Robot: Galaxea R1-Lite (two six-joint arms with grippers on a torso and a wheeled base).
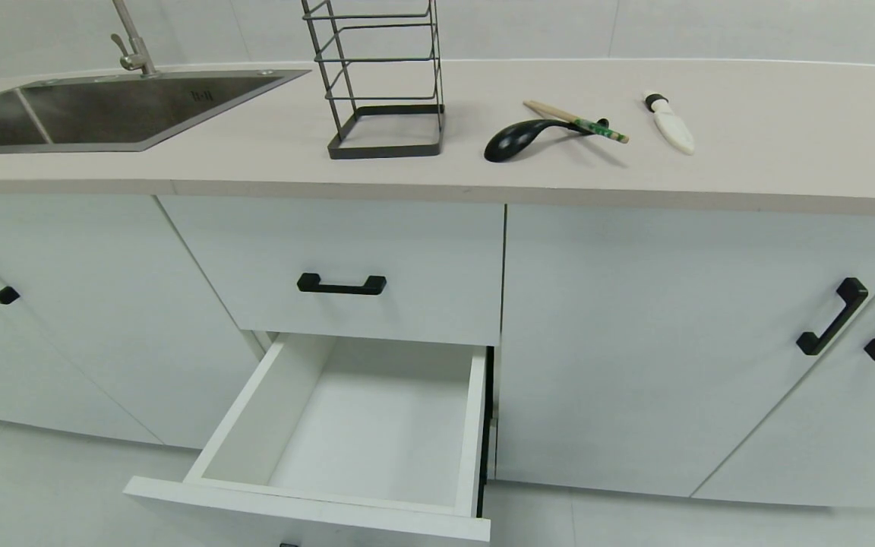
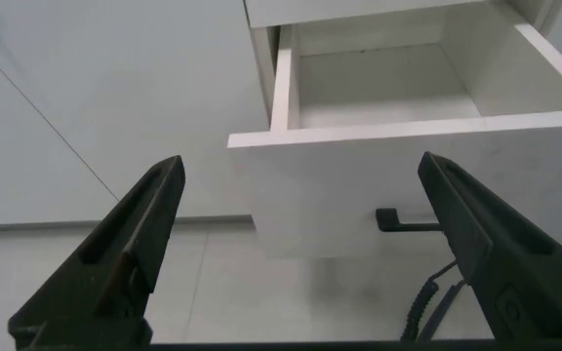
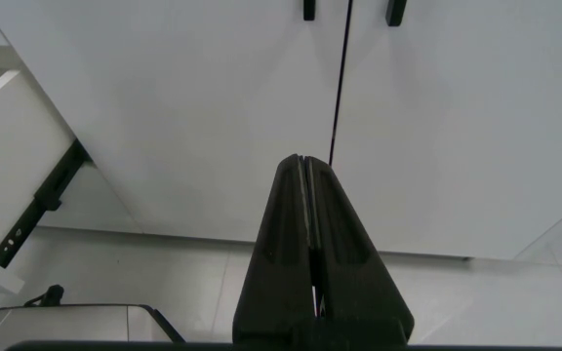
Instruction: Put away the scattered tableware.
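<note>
The tableware lies on the bench [image 1: 749,171], toward its right part. A black spoon [image 1: 517,139] rests with its bowl toward the front edge and its handle running back and to the right. A pair of chopsticks [image 1: 576,121] lies across the end of the spoon handle, touching it. A white utensil with a black band [image 1: 670,124] lies apart from both, farther right.

Below the bench, the lower drawer [image 1: 236,418] stands pulled out, its white interior exposed. The upper drawer [image 1: 422,251] above it is shut and carries a black bar handle [image 1: 342,285]. Cabinet doors with black handles flank the drawers on both sides.

To the left of the tableware, a dark wire rack [image 1: 380,83] stands upright on the bench. A steel sink [image 1: 103,114] with a faucet [image 1: 132,42] is set into the bench at the far left.

The left pincer [image 2: 301,166] is spread wide and holds nothing; it faces the front panel of the lower drawer [image 2: 408,205] from low down. The right pincer [image 3: 303,166] is pressed together, with nothing between its fingers, and faces the cabinet doors [image 3: 213,117] above the floor.
</note>
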